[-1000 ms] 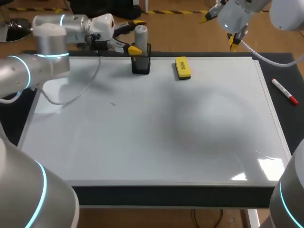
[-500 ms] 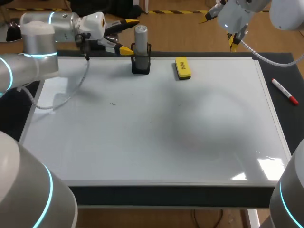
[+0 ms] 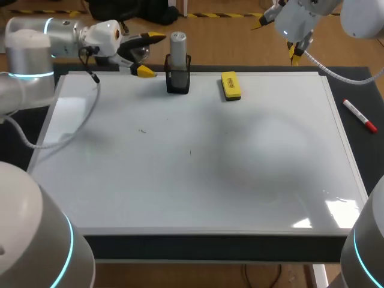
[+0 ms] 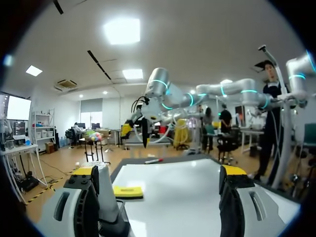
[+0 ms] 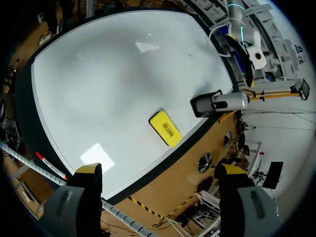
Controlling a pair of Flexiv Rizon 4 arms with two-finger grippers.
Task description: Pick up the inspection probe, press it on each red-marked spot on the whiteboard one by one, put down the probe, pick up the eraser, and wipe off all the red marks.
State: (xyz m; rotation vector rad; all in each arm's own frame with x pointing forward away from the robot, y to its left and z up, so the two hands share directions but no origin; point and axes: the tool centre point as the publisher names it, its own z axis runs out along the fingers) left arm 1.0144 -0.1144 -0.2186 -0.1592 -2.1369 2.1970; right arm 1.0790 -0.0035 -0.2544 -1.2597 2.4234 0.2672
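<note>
Grey and cylindrical, the inspection probe [image 3: 178, 45] is seen standing upright in a black holder [image 3: 178, 82] at the far edge of the whiteboard [image 3: 198, 180]. Nothing is closed on it. The yellow eraser [image 3: 230, 85] is laid flat on the board just to the right of the holder, apart from it. Two small dark specks are found on the white surface nearer the middle.

The left gripper [image 3: 151, 54] is held just to the left of the probe, at the board's far edge, with its fingers spread wide and nothing gripped between them. In the left wrist view the probe [image 4: 106, 192] is seen close beside one finger of that gripper [image 4: 159, 171], with the eraser [image 4: 127, 191] beyond it on the board. A cable [image 3: 96, 90] from the left arm is draped over the board's left side.

The right gripper [image 5: 160, 173] is held high beyond the board's far right corner, its fingers likewise parted and empty. From there the probe [image 5: 224, 102] and the eraser [image 5: 165, 128] are seen below, well apart from it.

A red-capped marker [image 3: 360, 116] is laid on the dark table to the right of the whiteboard.
</note>
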